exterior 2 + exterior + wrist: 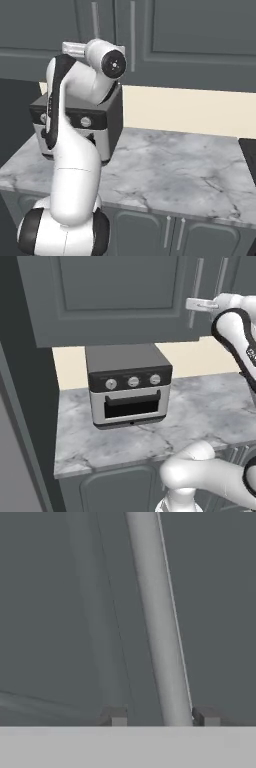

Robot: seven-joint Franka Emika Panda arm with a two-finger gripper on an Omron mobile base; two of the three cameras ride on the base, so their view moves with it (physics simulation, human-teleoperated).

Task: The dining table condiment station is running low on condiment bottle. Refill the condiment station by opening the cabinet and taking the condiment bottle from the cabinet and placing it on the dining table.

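Though the cabinet [115, 296] is shut, the end effector [162, 717] is already at its long upright bar handle [157, 622]: in the hand view the two dark fingertips [116, 716] stand apart, one on each side of the bar, so the end effector is open and straddling the handle without clamping it. From the left base view the hand is raised level with the lower half of the handle [196, 291], above the marble bench [210, 406] where the toaster oven [129, 385] stands.

The condiment bottle is presumably behind that closed door, and cannot be seen.

The handle is a rigid, smooth bar, likely slippery, so the firmest hold would be square across it, fingers closed fully before any pull. The bar runs slightly tilted across the hand view, so the hand may want a little roll to sit flush. A hinged door swings in an arc, and the pull should follow that arc or the fingers could slide off. The bottle itself is probably light and stiff, best taken around its body.
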